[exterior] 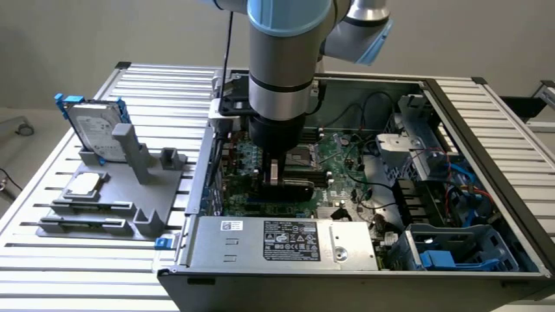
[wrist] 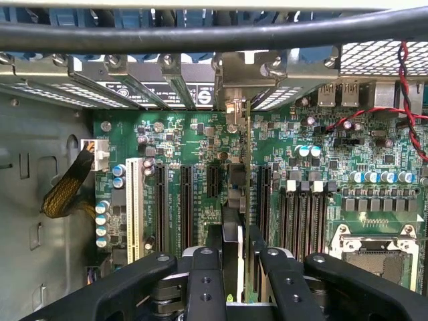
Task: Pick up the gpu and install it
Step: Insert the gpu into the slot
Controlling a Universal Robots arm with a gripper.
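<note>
Black-shrouded gpu (exterior: 297,190) (slim, upright over the motherboard (exterior: 347,156)) sits gripped in the hand (wrist: 241,266).

Shows the gpu (exterior: 290,190) upright on its long edge, low over the green motherboard (exterior: 342,153), black rounded shroud outward. From the wrist, looks edge-on: thin dark slab pinched in the hand (wrist: 235,237), parallel to the expansion slots, silver bracket end toward the case's rear

We see the gpu's (exterior: 290,190) shroud in matt black plastic, the motherboard (wrist: 180,140) in glossy green laminate, the computer case (exterior: 347,289) in dull grey sheet metal, the worktop (exterior: 87,266) in ribbed bare metal, and the parts holder (exterior: 117,190) in matt grey plastic.
</note>
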